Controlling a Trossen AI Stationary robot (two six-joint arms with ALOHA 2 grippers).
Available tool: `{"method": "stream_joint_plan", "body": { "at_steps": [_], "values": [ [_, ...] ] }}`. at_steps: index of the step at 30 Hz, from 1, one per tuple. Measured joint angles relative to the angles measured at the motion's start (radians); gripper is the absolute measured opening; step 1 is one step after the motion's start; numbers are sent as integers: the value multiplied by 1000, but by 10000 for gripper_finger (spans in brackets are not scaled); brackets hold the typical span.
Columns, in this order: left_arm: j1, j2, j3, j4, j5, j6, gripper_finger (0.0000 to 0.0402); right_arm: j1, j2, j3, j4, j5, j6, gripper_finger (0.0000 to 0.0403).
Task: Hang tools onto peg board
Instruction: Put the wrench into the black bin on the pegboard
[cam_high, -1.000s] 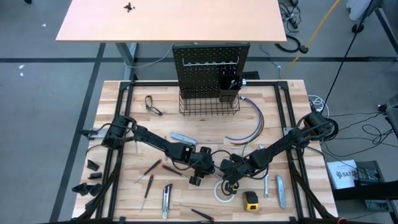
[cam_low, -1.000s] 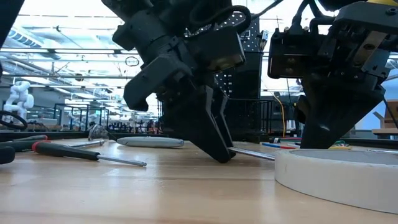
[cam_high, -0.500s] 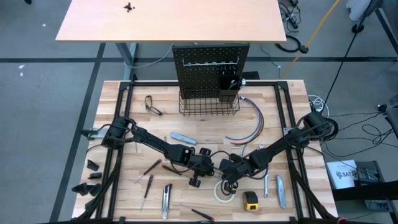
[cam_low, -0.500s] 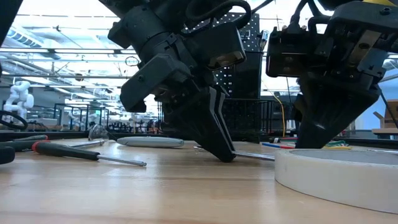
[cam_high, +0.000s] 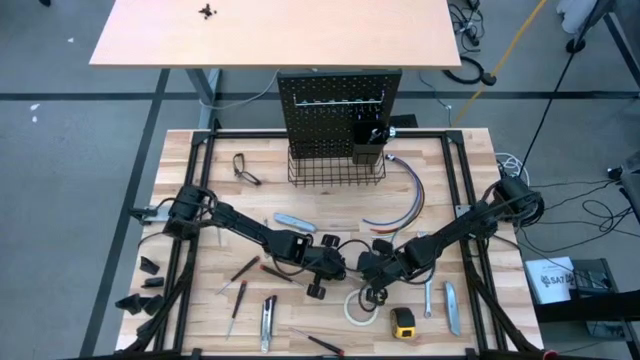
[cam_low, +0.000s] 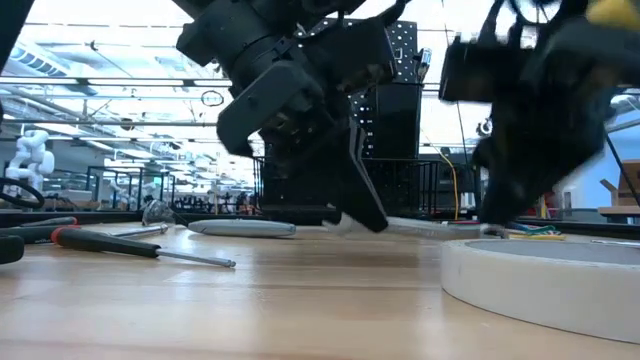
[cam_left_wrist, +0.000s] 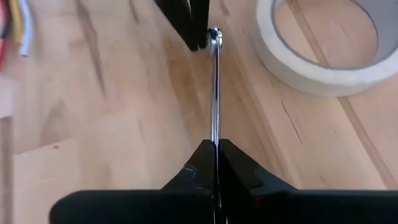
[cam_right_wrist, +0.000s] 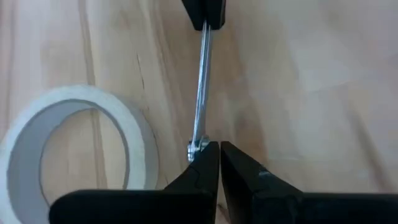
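Near the desk's (cam_high: 180, 150) middle, the left hand (cam_high: 333, 266) is pinching one end of a thin silver wrench (cam_left_wrist: 215, 93), fingers pressed on the shank. To its right, the right hand (cam_high: 366, 268) is sitting at the wrench's other end, fingers nearly together beside the ring end; whether they are gripping it, cannot tell. The wrench is looking stiff, light, smooth metal, probably slippery, so taking it on the flat shank and leaving the ring end free for a hook seems best. The white tape roll (cam_right_wrist: 74, 155) is lying just beside it. Wrist views are showing the grip and the wrench's full length; the high view is hiding it under the arms but showing the peg board (cam_high: 338, 115) standing at the far edge, well apart. The low view is showing the wrench just off the desk.
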Motion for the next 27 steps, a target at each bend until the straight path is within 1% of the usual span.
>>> {"method": "stream_joint_plan", "body": {
  "at_steps": [4,7,11,14,17,18,21,23,27],
  "values": [
    [9,-20,0,3,-6,-1,1,0,-93,6,-53,86,-17,14],
    [15,-20,0,-2,-6,-9,0,-1,-142,4,-59,110,-44,19],
    [19,-20,0,-1,-6,-22,0,0,-183,6,-52,105,-61,34],
    [21,-27,1,-5,-6,-47,0,-8,-205,6,-32,63,-32,61],
    [23,-36,27,-14,-6,-47,0,-43,-201,6,-20,-72,27,100],
    [23,-38,36,-24,-6,-47,0,-51,-197,6,-13,-100,30,115],
    [23,-39,74,-21,-6,-46,0,-66,-194,6,-20,-116,-10,155],
    [24,-39,97,-28,-6,-46,0,-73,-192,6,-21,-118,-15,174],
    [28,-39,130,-31,-6,-43,0,-76,-192,6,-30,-118,-15,188]
  ]
}}
